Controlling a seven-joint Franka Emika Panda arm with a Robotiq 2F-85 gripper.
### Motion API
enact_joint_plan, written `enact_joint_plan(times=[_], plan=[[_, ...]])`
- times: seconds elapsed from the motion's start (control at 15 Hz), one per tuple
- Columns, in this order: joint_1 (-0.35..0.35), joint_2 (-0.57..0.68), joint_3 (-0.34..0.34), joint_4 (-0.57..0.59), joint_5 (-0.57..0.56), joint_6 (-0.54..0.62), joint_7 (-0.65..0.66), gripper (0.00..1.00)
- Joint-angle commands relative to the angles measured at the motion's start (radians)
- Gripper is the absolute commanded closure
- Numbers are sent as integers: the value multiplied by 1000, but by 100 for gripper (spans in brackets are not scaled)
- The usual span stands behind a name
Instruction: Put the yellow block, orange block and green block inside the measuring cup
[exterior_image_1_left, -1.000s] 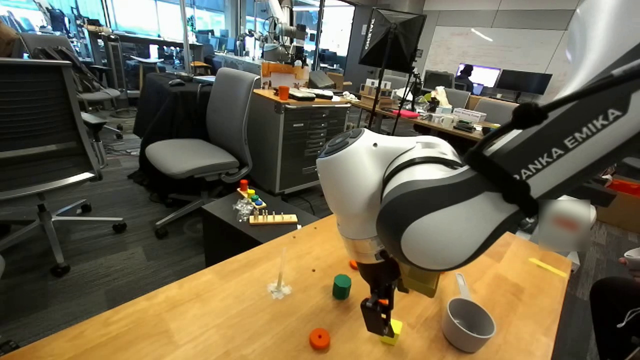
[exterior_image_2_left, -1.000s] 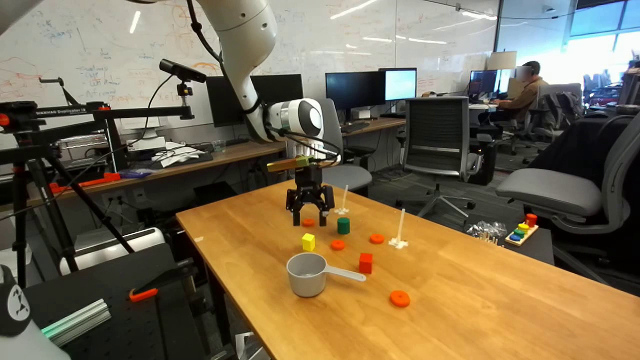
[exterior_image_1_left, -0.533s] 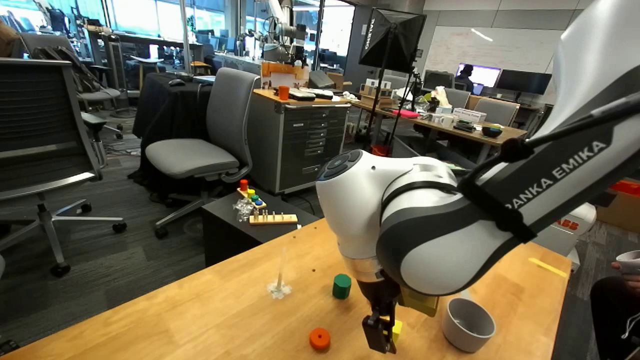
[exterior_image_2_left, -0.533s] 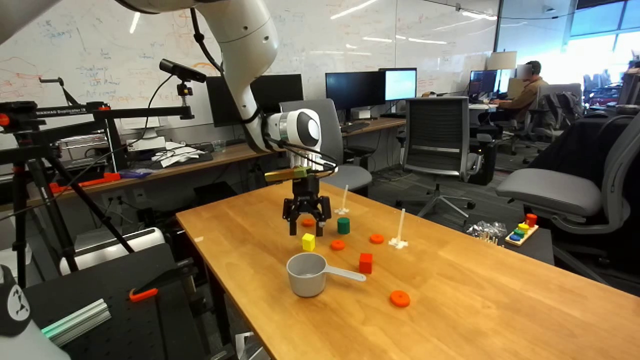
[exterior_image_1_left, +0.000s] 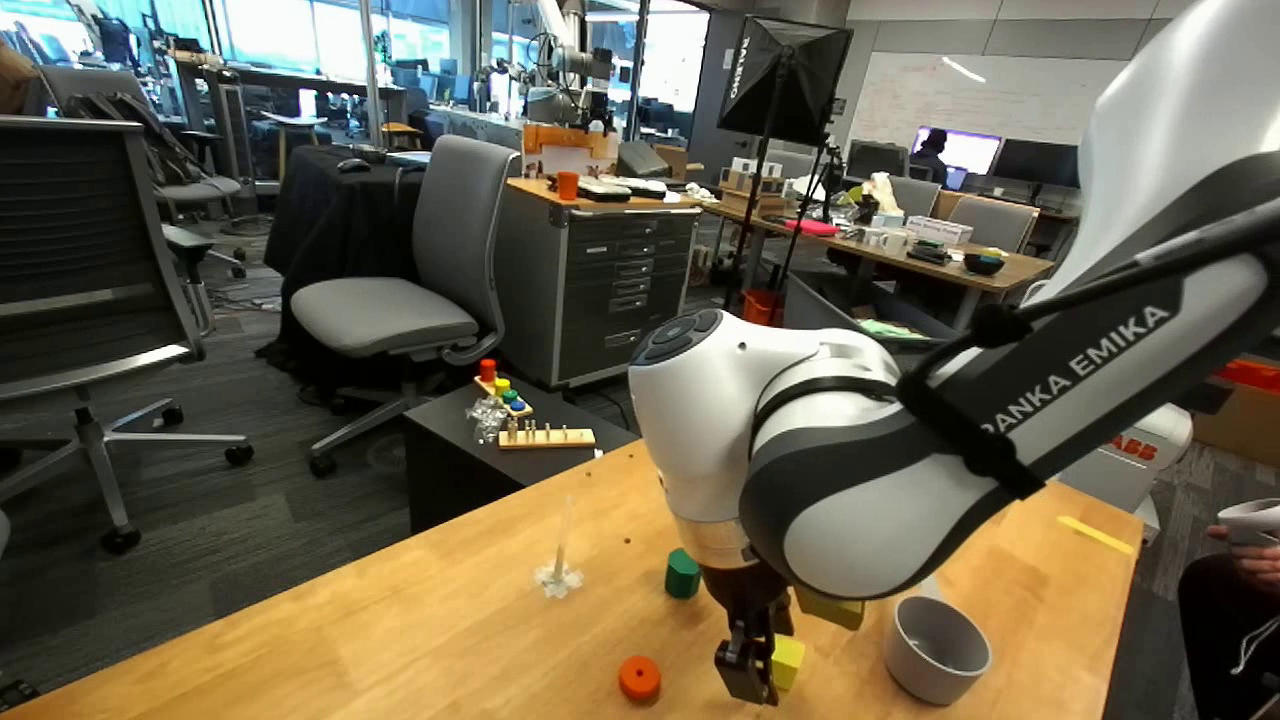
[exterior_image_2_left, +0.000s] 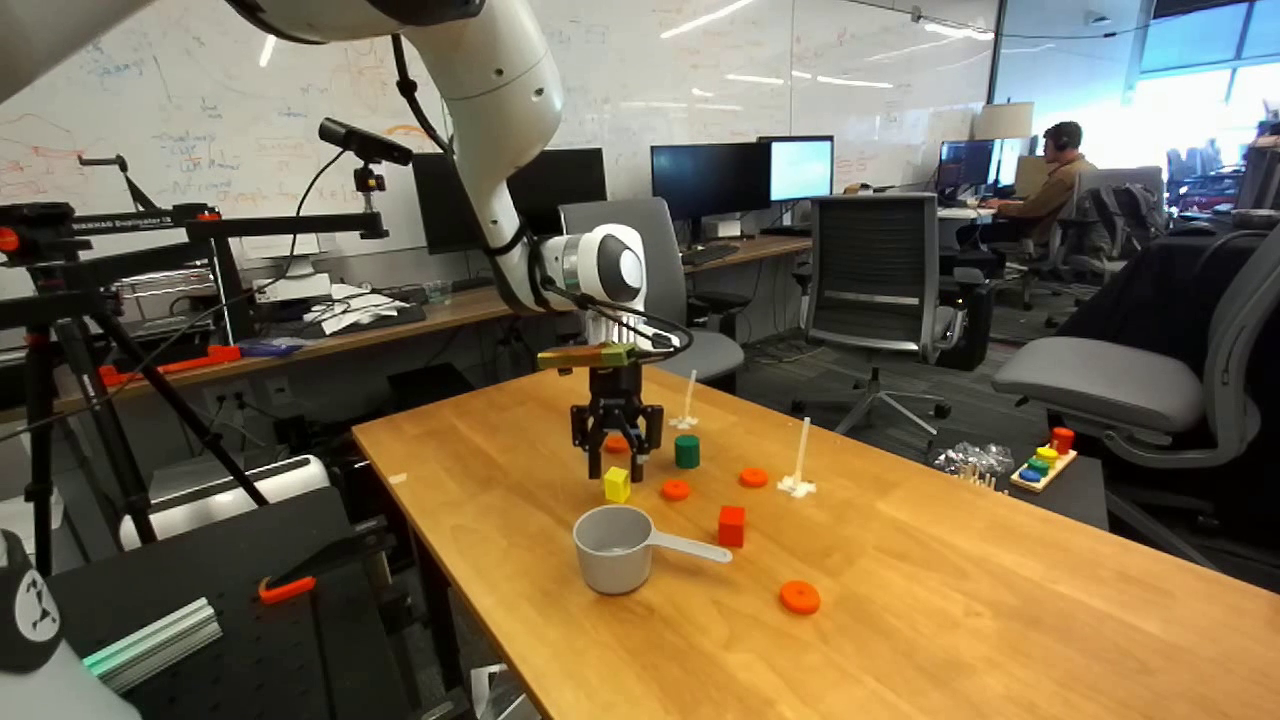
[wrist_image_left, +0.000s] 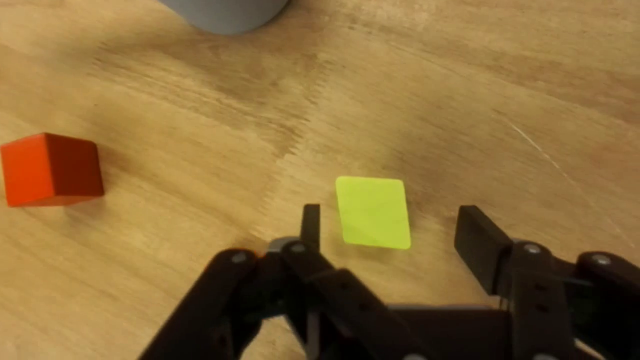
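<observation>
The fingers (wrist_image_left: 477, 245) stand well apart, holding nothing, presumably to straddle and grip the yellow cube (wrist_image_left: 374, 212) for transfer into the measuring cup (exterior_image_2_left: 612, 572).

We see a white-and-grey Panda arm (exterior_image_1_left: 870, 530), white "EMIKA" lettering (exterior_image_1_left: 1118, 342), black cable (exterior_image_2_left: 408, 89), black pincer (wrist_image_left: 389, 225) with silvery screws (wrist_image_left: 532, 248).

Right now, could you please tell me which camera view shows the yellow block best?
The wrist view: there the yellow block looks largest, its top face uncovered between the open fingers. Both exterior views show it smaller, with some side visible; in an exterior view the claw partly hides it.
</observation>
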Motion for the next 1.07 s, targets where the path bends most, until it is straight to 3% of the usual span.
enact_joint_plan(times=[0.0,0.2,0.33,0.6,1.0], plan=[[-25,28,17,47,50,-6,-60,58],[-37,33,16,49,89,-28,-67,82],[-46,31,15,42,116,-39,-59,93],[-52,-7,16,-3,145,-59,-49,92],[-44,-167,11,-137,133,-28,-28,92]])
